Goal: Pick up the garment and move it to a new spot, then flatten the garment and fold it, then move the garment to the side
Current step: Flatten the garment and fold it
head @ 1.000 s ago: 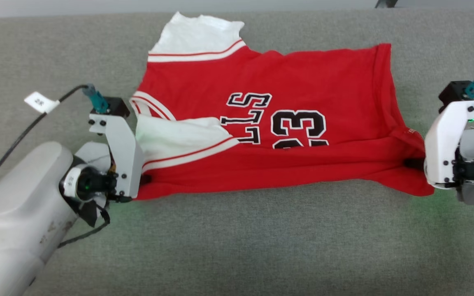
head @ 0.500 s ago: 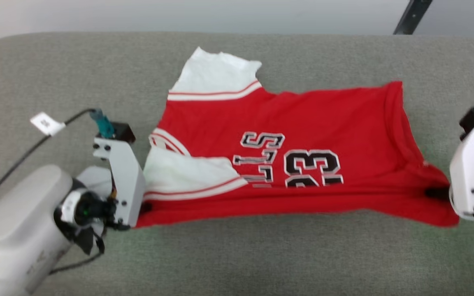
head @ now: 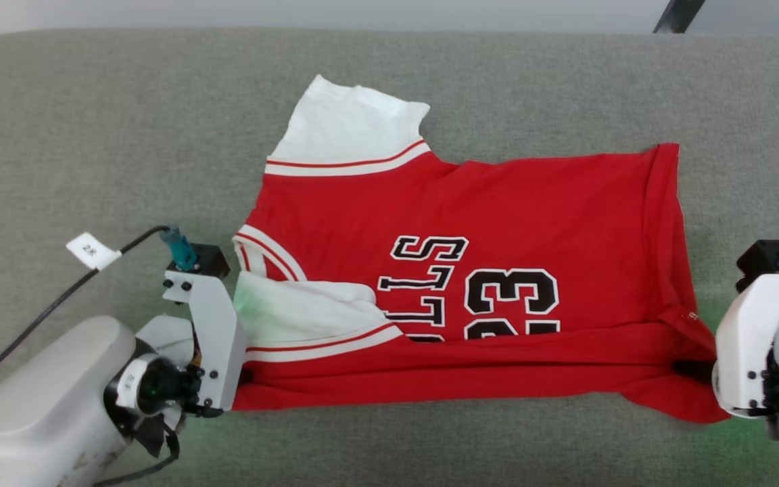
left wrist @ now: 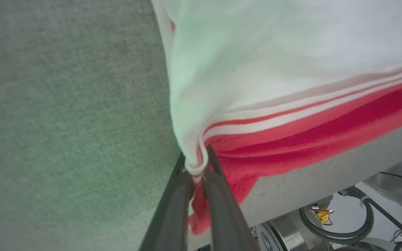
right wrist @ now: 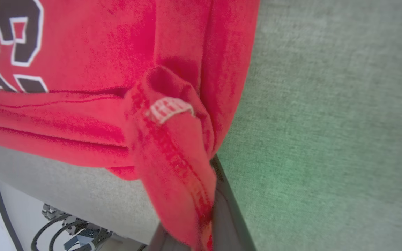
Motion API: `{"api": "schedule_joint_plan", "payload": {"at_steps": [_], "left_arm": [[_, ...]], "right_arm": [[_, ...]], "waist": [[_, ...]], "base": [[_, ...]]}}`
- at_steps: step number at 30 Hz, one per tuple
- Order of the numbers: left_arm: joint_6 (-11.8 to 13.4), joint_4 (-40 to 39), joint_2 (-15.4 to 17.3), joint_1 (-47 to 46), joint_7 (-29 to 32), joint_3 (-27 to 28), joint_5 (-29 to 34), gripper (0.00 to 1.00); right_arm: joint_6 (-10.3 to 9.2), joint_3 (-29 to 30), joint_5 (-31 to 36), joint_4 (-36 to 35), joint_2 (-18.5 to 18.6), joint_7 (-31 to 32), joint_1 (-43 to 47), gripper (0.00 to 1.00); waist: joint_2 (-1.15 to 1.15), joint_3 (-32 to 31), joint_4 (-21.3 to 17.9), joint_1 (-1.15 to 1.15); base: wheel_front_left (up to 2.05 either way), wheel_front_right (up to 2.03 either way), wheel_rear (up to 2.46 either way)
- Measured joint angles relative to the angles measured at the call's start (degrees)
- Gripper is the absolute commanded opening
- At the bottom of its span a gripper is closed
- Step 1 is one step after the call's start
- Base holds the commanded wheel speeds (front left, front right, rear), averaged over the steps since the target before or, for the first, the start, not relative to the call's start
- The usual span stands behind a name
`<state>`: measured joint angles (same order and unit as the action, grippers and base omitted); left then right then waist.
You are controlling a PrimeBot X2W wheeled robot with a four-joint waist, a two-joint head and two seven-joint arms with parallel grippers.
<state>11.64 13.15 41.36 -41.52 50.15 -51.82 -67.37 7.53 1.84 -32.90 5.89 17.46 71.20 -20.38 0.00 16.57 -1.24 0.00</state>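
The garment [head: 484, 203] reads "LLS" and "23".

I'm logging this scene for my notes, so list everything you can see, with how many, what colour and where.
jersey: one, red with white sleeves and black-and-white lettering, spread across the middle of the surface, near part doubled over
upholstered surface: one, grey fabric, under the jersey
dark bar: one, black, top right corner beyond the surface
cable: one, black with a white tag, running to the left wrist
left forearm: one, pale grey, lower left
left gripper: one, dark fingers, shut on the jersey's near corner by the white sleeve
right gripper: one, dark fingers, shut on the jersey's near hem corner
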Motion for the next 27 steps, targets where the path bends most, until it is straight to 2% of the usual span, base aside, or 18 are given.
{"api": "schedule_joint_plan", "payload": {"at_steps": [3, 4, 5, 7, 8, 9, 11, 12, 19, 27], "left_arm": [[-0.7, 3.3, -1.5, -0.3, -0.4, -0.3, 0.2, 0.00], [-1.2, 4.2, -1.9, -0.5, -0.3, -0.3, 0.1, 0.04], [-1.6, 5.1, -2.3, -0.7, -0.3, -0.3, 0.1, 0.14], [-2.1, 6.7, -2.9, -1.0, -0.3, -0.3, -0.1, 0.24], [-2.4, 7.4, -3.2, -1.2, -0.3, -0.5, -0.1, 0.40], [-2.7, 8.1, -3.4, -1.5, -0.3, -0.6, -0.1, 0.67], [-2.9, 9.0, -3.7, -1.9, 0.0, -0.7, -0.1, 0.84], [-2.9, 9.2, -3.8, -2.1, 0.1, -0.8, -0.1, 1.00], [-1.7, 7.2, -3.5, -4.4, 2.1, -1.0, 0.4, 1.00], [1.8, -0.9, 1.4, -3.9, 4.2, -0.5, 1.0, 1.00]], "right_arm": [[0.00, 0.0, 1.0, 2.6, -1.3, -1.4, -1.1, 0.00], [0.00, -0.2, 1.1, 3.4, -1.3, -1.7, -1.7, 0.00], [0.00, -0.5, 1.2, 4.2, -1.4, -2.2, -2.1, 0.00], [0.00, -0.6, 1.3, 5.7, -1.8, -2.9, -2.8, 0.00], [0.00, -0.7, 1.3, 6.3, -1.8, -3.2, -3.1, 0.00], [0.00, -0.9, 1.3, 6.9, -1.9, -3.5, -3.5, 0.00], [0.00, -1.3, 1.3, 8.0, -1.8, -4.1, -3.8, 0.00], [0.00, -1.5, 1.3, 8.4, -1.8, -4.4, -3.8, 0.00], [0.01, -2.3, 1.0, 10.3, -1.3, -5.7, -4.3, 0.00], [0.01, -2.5, 0.7, 12.0, -1.1, -7.2, -3.6, 0.00]], "waist": [[0.00, 0.9, -0.6, 0.00], [0.00, 1.1, -0.8, 0.00], [0.00, 1.3, -1.1, 0.00], [0.00, 1.5, -1.4, 0.00], [0.00, 1.6, -1.5, 0.00], [0.00, 1.6, -1.6, 0.00], [0.00, 1.4, -1.5, 0.00], [0.00, 1.2, -1.5, 0.00], [0.00, 0.0, -0.8, 0.00], [0.00, -1.9, 0.0, 0.00]], "base": [[0.00, 0.00, 0.00], [0.00, 0.00, 0.00], [0.00, 0.00, 0.00], [0.00, 0.00, 0.00], [0.00, 0.00, 0.00], [0.00, 0.00, 0.00], [0.00, 0.00, 0.00], [0.00, 0.00, 0.00], [0.00, 0.00, 0.00], [0.00, 0.00, 0.00]]}}
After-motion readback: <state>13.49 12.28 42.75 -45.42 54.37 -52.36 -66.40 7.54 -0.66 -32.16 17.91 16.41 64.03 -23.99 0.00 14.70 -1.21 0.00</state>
